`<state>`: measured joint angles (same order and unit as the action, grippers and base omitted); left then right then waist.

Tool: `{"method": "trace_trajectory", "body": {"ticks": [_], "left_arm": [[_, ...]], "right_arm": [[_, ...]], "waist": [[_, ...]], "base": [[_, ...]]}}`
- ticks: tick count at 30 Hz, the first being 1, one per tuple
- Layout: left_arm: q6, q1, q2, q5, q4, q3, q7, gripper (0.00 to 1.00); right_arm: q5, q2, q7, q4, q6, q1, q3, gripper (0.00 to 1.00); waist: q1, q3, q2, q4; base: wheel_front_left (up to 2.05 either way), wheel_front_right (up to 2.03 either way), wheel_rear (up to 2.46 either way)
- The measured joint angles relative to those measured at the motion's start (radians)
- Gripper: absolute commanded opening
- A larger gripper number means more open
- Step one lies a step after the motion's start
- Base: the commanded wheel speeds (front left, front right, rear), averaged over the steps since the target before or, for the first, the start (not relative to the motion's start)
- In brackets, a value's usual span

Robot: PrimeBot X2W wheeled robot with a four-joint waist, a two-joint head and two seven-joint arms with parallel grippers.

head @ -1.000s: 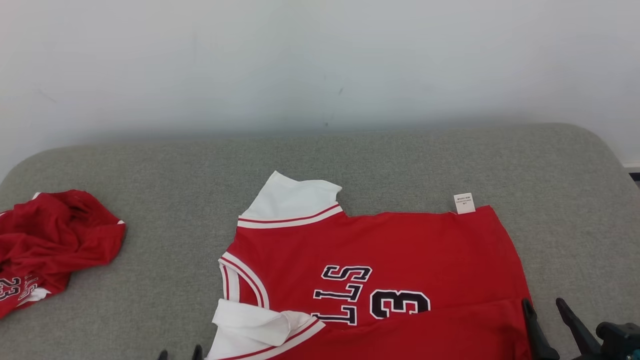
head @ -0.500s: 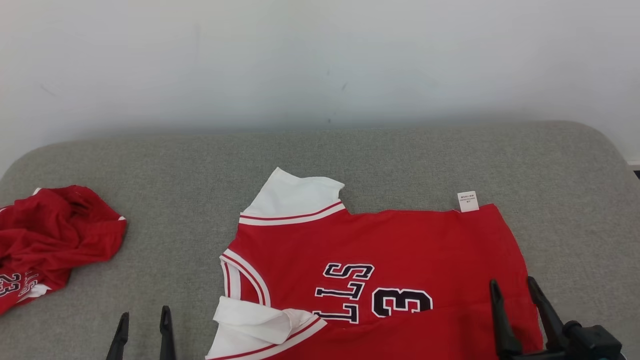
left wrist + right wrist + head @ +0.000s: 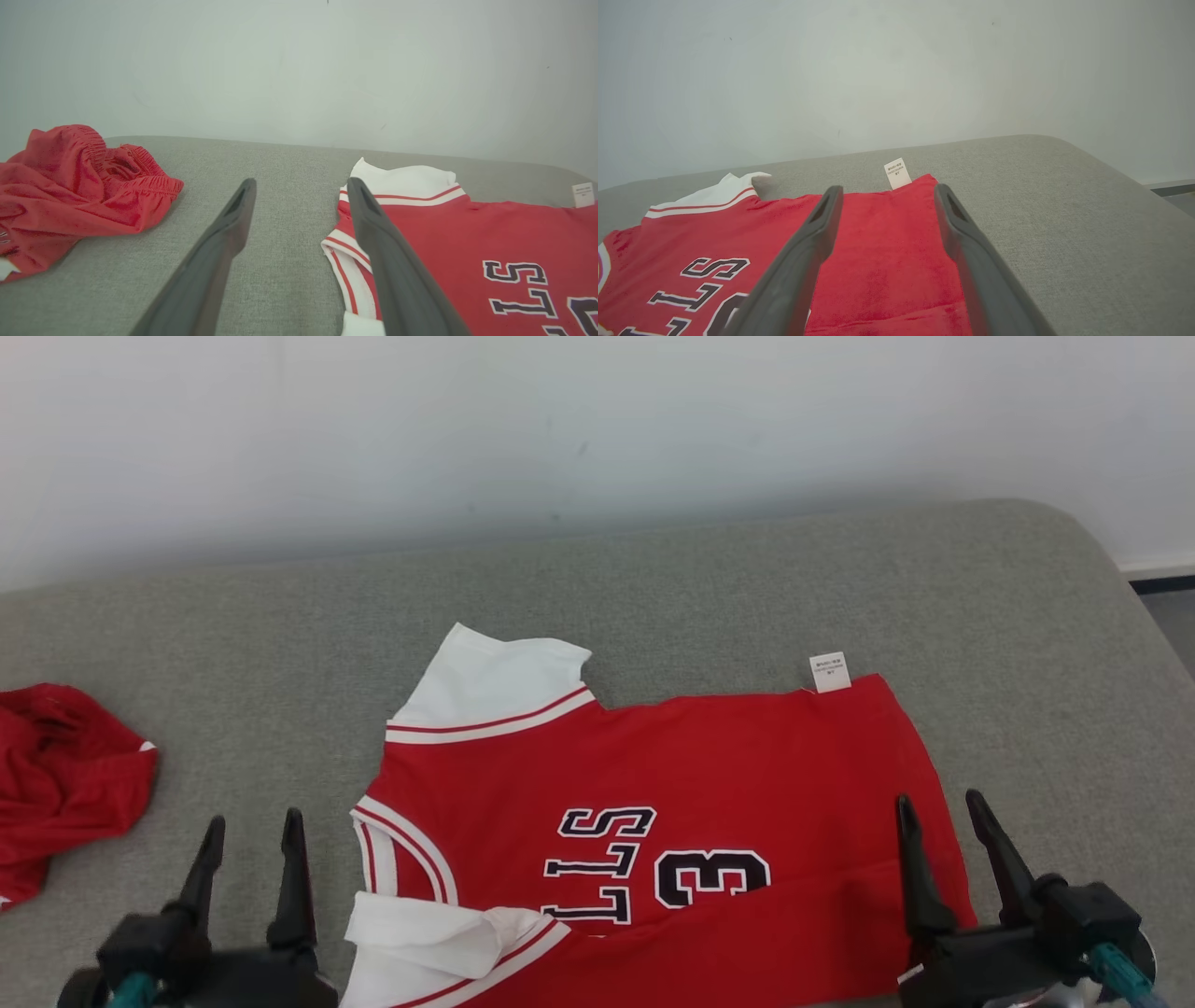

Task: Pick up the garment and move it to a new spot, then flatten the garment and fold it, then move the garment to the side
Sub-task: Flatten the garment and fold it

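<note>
One grey cushion point(image 3: 747, 579) carries two red pieces of clothing: one jersey point(image 3: 709, 765) and one crumpled pair of shorts point(image 3: 65, 775) (the elastic waistband point(image 3: 149, 185) shows in the left wrist view). The jersey bears one white label point(image 3: 830, 672). There are two hands, a left hand point(image 3: 255, 818) and a right hand point(image 3: 939, 798), each with two dark fingers point(image 3: 291, 877)

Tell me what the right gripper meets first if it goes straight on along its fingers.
Probably the pale wall: the right gripper points over the red jersey's far edge near the white label, with grey cushion beyond. Height is unclear.
</note>
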<state>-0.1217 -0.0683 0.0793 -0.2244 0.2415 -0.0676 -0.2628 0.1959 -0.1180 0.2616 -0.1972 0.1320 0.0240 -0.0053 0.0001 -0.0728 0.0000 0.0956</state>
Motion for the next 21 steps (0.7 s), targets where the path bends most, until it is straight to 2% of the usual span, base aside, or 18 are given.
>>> {"method": "trace_trajectory", "body": {"ticks": [5, 10, 11, 14, 17, 21], "left_arm": [[-0.007, -0.195, 0.094, -0.055, 0.107, 0.078, 0.013, 1.00], [-0.010, -0.403, 0.230, -0.224, 0.169, 0.219, 0.143, 1.00], [-0.010, -0.476, 0.280, -0.289, 0.185, 0.270, 0.209, 1.00], [-0.010, -0.567, 0.347, -0.361, 0.211, 0.335, 0.277, 1.00], [-0.010, -0.641, 0.397, -0.417, 0.250, 0.387, 0.322, 1.00], [-0.010, -0.709, 0.435, -0.466, 0.305, 0.466, 0.389, 1.00]], "right_arm": [[0.000, -0.009, 0.000, -0.028, 0.000, 0.095, 0.013, 1.00], [0.000, -0.008, 0.000, -0.055, 0.000, 0.199, 0.040, 1.00], [0.000, -0.005, 0.000, -0.063, 0.000, 0.240, 0.053, 1.00], [0.000, 0.002, 0.000, -0.072, 0.000, 0.289, 0.069, 1.00], [0.001, 0.007, 0.000, -0.077, 0.000, 0.327, 0.081, 1.00], [0.003, 0.014, 0.000, -0.086, 0.000, 0.352, 0.090, 1.00]], "waist": [[0.0001, -0.041, 0.0000, 0.041], [0.0001, -0.094, 0.0001, 0.080], [0.0001, -0.116, 0.0001, 0.097], [0.0002, -0.151, 0.0001, 0.122], [0.0002, -0.186, 0.0001, 0.147], [0.0002, -0.229, 0.0001, 0.179]], "base": [[0.00, 0.00, 0.00], [0.00, 0.00, 0.00], [0.00, 0.00, 0.00], [0.00, 0.00, 0.00], [0.00, 0.00, 0.00], [0.00, 0.00, 0.00]]}}
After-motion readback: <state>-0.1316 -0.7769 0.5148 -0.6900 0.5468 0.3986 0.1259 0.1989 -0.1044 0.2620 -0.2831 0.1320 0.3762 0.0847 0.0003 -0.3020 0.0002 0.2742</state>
